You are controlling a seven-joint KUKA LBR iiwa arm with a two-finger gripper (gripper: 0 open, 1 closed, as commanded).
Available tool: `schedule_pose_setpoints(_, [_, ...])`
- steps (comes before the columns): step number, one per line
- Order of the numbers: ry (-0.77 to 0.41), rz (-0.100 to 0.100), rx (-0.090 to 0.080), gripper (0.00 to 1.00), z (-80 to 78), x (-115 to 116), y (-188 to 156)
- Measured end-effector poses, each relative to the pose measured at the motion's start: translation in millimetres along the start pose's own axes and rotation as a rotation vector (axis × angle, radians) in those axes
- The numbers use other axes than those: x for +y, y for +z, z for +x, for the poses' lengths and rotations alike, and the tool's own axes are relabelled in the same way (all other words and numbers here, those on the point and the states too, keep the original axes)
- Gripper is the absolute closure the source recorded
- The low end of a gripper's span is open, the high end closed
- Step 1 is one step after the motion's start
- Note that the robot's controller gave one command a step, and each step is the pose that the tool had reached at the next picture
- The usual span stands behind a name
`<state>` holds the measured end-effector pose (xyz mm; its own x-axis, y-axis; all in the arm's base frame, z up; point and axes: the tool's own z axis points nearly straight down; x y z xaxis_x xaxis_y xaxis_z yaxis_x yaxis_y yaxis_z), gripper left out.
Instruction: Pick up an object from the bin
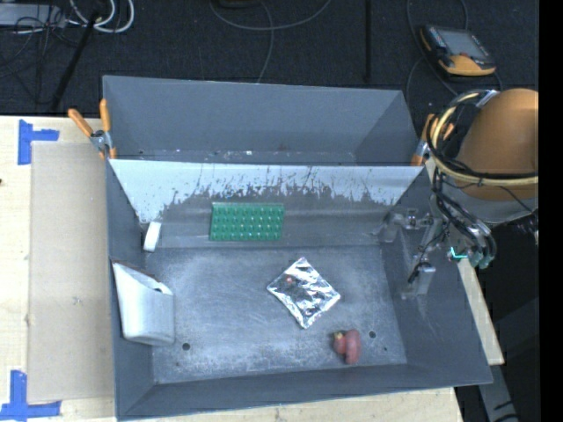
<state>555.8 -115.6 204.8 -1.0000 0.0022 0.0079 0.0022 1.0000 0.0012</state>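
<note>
Hanging at the right side of the grey metal bin [264, 385], the pincer [416, 273] pointed down over the sloping right wall, close to where that wall met the floor. Whether it was spread or pressed together could not be told, since its metal parts merged with the grey wall behind them. Above it and to the right sat the arm's rounded orange cover [506, 143], ringed with dark cables [457, 227] that looped down towards the wrist.

The nearest loose thing was a crumpled silver foil packet [303, 292], roughly diamond-shaped, lying flat on the floor near the middle of the bin, left of the pincer and apart from it. A small reddish-pink lump [347, 345] lay near the front right of the floor, just below and right of the packet, not touching it, and below and left of the pincer.

Farther off, a green studded plate [247, 221] lay at the foot of the back wall, left of centre. A small white block [151, 235] lay at the back left corner, and a white cup-like thing [145, 304] lay on its side against the left wall.
</note>
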Motion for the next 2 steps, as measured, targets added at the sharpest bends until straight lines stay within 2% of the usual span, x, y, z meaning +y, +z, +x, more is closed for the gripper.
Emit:
schedule_pose_setpoints(1, [-0.318,-0.001,-0.003,0.00,-1.9,60,76])
schedule_pose_setpoints(2, [-0.669,-0.001,-0.004,0.00,-22.5,118,135])
